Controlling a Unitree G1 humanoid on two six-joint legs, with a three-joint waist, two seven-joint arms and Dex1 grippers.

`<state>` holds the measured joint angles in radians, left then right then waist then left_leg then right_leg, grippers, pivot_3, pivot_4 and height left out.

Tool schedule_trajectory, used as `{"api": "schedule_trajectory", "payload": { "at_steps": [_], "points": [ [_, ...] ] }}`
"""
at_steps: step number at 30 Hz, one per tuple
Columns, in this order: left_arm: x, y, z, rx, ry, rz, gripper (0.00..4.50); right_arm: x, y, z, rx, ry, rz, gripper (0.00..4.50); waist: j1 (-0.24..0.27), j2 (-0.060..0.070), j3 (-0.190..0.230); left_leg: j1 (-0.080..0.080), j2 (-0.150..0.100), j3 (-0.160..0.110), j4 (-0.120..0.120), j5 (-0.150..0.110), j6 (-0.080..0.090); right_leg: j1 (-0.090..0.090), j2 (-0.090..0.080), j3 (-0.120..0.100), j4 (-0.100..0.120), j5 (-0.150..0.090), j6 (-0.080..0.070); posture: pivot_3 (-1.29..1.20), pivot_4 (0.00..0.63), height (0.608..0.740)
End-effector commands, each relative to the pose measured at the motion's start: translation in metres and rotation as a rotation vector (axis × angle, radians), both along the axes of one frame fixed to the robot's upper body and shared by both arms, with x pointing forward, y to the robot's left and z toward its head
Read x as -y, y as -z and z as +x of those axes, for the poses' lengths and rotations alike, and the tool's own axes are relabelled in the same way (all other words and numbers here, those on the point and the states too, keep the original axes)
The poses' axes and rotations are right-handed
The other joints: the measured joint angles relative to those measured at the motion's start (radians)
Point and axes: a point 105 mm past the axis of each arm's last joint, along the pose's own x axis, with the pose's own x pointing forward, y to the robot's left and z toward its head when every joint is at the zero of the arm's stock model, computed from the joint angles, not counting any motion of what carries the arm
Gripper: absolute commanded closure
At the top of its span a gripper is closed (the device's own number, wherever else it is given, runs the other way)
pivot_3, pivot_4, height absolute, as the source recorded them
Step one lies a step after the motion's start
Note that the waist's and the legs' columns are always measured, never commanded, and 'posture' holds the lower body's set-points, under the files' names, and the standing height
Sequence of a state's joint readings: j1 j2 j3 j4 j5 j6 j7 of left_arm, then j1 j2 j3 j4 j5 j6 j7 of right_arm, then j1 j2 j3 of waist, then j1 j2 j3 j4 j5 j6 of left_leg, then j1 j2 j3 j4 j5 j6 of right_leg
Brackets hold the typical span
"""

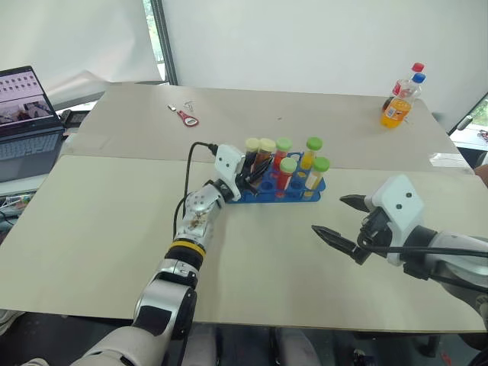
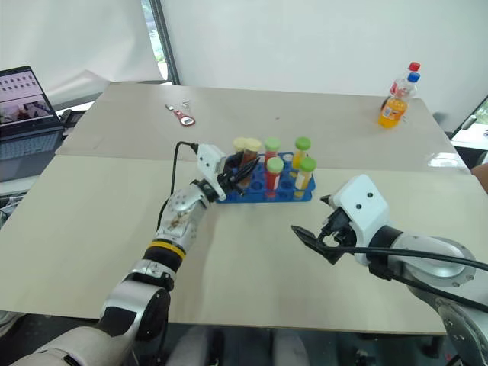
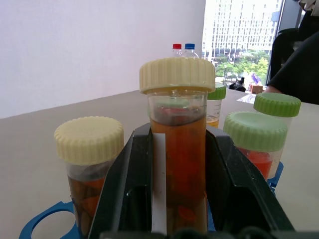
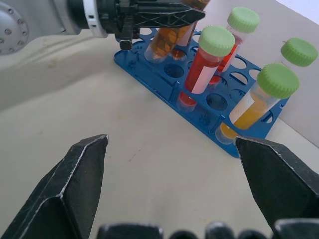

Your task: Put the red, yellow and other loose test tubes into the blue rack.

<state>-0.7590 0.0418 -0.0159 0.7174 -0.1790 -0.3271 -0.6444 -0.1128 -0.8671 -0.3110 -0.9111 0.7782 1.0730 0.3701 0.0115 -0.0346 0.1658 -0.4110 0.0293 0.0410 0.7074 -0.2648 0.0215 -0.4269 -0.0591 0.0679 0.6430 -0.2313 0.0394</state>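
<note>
At the rack's left end, my left gripper (image 1: pixel 245 177) is closed on a cream-capped tube (image 3: pixel 178 149), holding it over the holes of the blue rack (image 1: pixel 299 192) mid-table, I think to seat it. Five tubes stand there already. To the right, my right gripper (image 1: pixel 340 219) waits wide open and empty.

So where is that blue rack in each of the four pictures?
Left eye view: blue rack mid-table, just right of the left gripper.
Right eye view: centre of the picture, again beside the left gripper.
Left wrist view: blue edges low down, behind the cream-capped tube held in the gripper.
Right wrist view: slanting across the upper half, beyond the right gripper.
Shared landmark: the green-capped tubes standing in the rack.
</note>
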Motion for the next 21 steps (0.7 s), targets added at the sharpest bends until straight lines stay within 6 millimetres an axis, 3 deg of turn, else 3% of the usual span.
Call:
{"api": "schedule_trajectory", "payload": {
  "at_steps": [1, 4, 6, 8, 13, 21],
  "points": [
    [-0.003, 0.01, -0.006, 0.023, -0.02, 0.026, 3.59, -0.001, -0.006, 0.001, 0.053, 0.023, -0.002, 0.0, -0.002, 0.0, 0.0, 0.002, 0.0, 0.0, 0.0, 0.0, 0.001, 0.002, 0.0, 0.0, 0.0, 0.0, 0.0, 0.0, 0.15, 0.733],
    [-0.006, 0.011, -0.006, 0.014, -0.025, 0.008, 2.16, 0.001, -0.009, 0.006, 0.065, 0.043, 0.005, 0.0, -0.002, 0.0, 0.0, 0.003, 0.0, -0.001, 0.0, -0.001, 0.001, 0.003, 0.0, 0.0, -0.001, 0.0, 0.0, 0.0, 0.15, 0.733],
    [-0.008, 0.011, -0.007, 0.013, -0.015, 0.014, 0.99, 0.002, -0.01, 0.008, 0.067, 0.047, 0.009, 0.0, -0.002, 0.0, 0.0, 0.003, 0.0, -0.001, 0.0, 0.0, 0.001, 0.003, 0.0, 0.0, -0.001, 0.0, 0.0, 0.0, 0.15, 0.733],
    [-0.012, 0.011, -0.009, 0.02, -0.001, 0.04, 0.21, 0.002, -0.011, 0.01, 0.066, 0.049, 0.013, 0.0, -0.001, 0.0, 0.0, 0.003, 0.0, -0.001, 0.0, 0.0, 0.001, 0.003, 0.0, 0.0, -0.001, 0.0, 0.0, 0.0, 0.15, 0.733],
    [-0.037, 0.012, -0.022, 0.029, 0.053, 0.171, 0.08, 0.012, -0.017, 0.017, 0.072, 0.073, 0.035, 0.0, -0.005, 0.0, 0.0, 0.003, 0.0, -0.001, 0.0, -0.001, 0.001, 0.003, 0.0, -0.001, -0.002, 0.0, 0.0, 0.0, 0.15, 0.733],
    [-0.116, -0.012, -0.043, -0.09, -0.001, 0.437, 0.08, 0.048, -0.029, 0.025, 0.083, -0.017, -0.067, 0.0, -0.013, 0.001, 0.0, 0.003, 0.001, -0.001, -0.001, -0.001, 0.001, 0.003, 0.0, -0.001, -0.002, 0.0, 0.0, 0.0, 0.15, 0.733]
  ]
}}
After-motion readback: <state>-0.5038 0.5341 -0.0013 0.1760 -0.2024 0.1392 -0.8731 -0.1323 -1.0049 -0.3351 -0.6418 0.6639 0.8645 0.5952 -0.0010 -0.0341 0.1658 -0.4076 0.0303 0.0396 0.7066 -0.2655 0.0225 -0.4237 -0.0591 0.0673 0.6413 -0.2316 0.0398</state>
